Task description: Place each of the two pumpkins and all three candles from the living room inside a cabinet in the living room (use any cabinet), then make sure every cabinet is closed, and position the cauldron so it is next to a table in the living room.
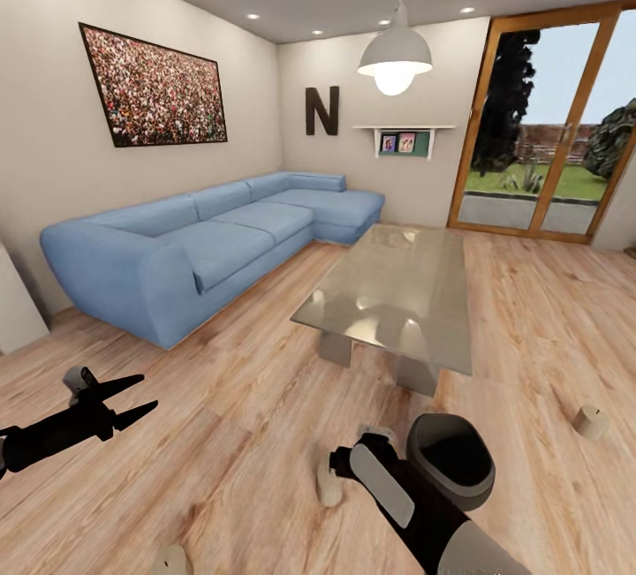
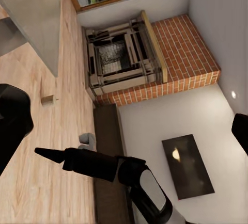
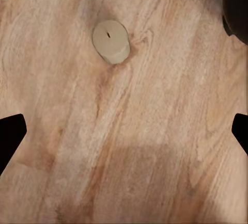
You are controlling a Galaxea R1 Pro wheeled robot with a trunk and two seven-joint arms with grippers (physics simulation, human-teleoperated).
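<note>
My right gripper (image 3: 124, 131) points down at the wooden floor, open, with nothing between its fingers. One candle (image 3: 110, 41) stands just ahead of it, seen beside the right arm (image 1: 389, 480) as a pale stub (image 1: 329, 482). A second candle (image 1: 590, 422) stands on the floor right of the table (image 1: 393, 292). A third candle (image 1: 172, 562) is at the near edge. My left gripper (image 1: 148, 390) hovers open at the left. The cabinet (image 2: 108, 182) runs along the wall beside the fireplace. A black rounded edge (image 3: 237, 7) may be the cauldron; I cannot tell. The pumpkins are out of view.
A blue corner sofa (image 1: 203, 244) lines the left wall. Glass patio doors (image 1: 548, 133) are at the back right. A brick fireplace (image 2: 150, 64) stands past the cabinet's end. Open floor lies between sofa and table.
</note>
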